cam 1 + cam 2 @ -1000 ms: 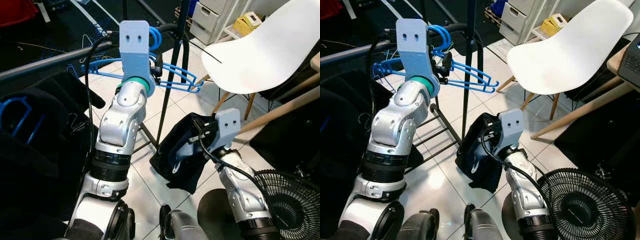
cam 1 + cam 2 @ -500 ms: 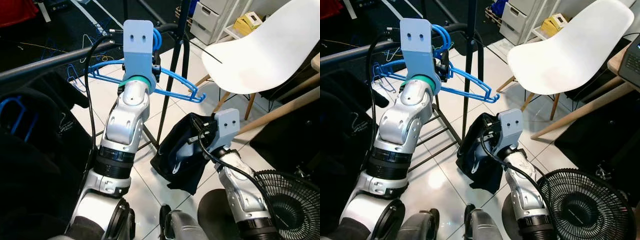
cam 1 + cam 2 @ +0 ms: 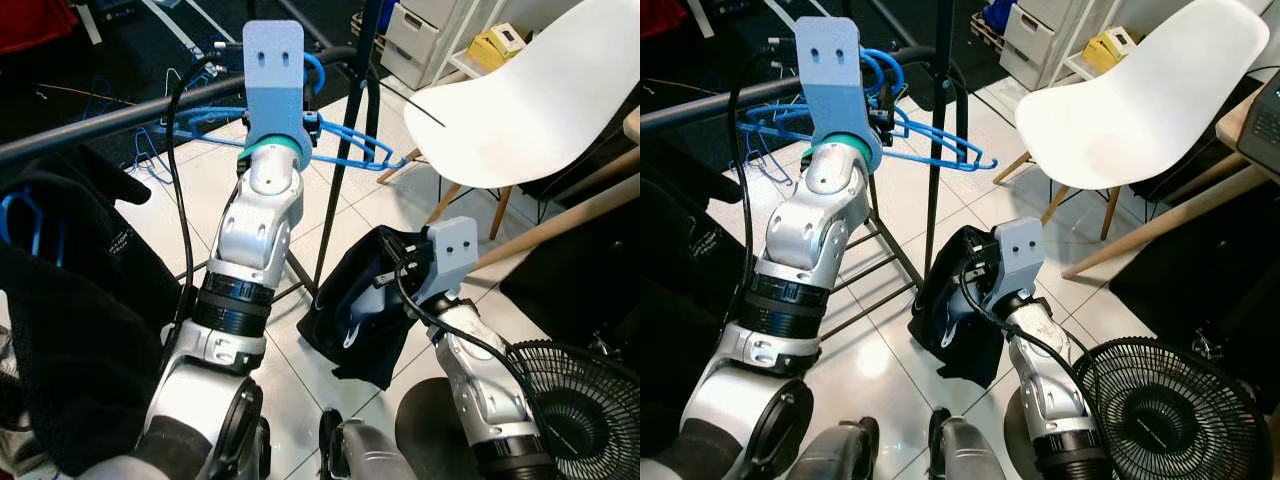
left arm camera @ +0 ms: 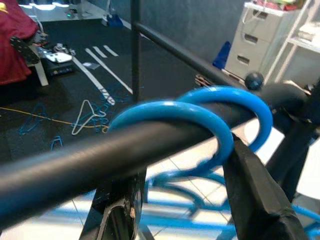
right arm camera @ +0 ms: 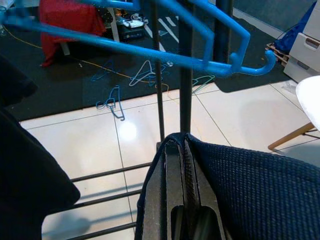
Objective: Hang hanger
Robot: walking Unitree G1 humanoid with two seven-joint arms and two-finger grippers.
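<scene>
The left arm is raised to the black rail [image 3: 90,125] of a clothes rack, and the left gripper [image 4: 250,170] is up against the rail, clamped on blue hangers [image 3: 345,150]. In the left wrist view two blue hooks [image 4: 200,107] curl over the top of the rail, side by side, with two black fingers [image 4: 255,185] just below them. The hangers' shoulders stick out to the right of the wrist, past the rack's upright black pole [image 3: 345,140]; at least two overlap there, and the exact count cannot be told.

The right arm is held low in front of the robot. The right gripper [image 5: 182,190] has its two fingers pressed together on a dark navy garment [image 3: 360,300], which droops from them toward the white tiled floor [image 3: 330,240]. In the right wrist view the cloth drapes over the fingers, and the blue hangers cross above, in front of the pole.

A black garment [image 3: 70,310] hangs on the rack at the robot's left, with one blue hanger [image 3: 25,215] showing at its top. Several more hangers lie scattered on the dark carpet [image 5: 75,80] beyond the rack. One white chair [image 3: 520,100] with wooden legs stands to the right, one black fan [image 3: 580,410] sits on the floor at the lower right, and white drawers [image 3: 420,35] stand behind the chair.
</scene>
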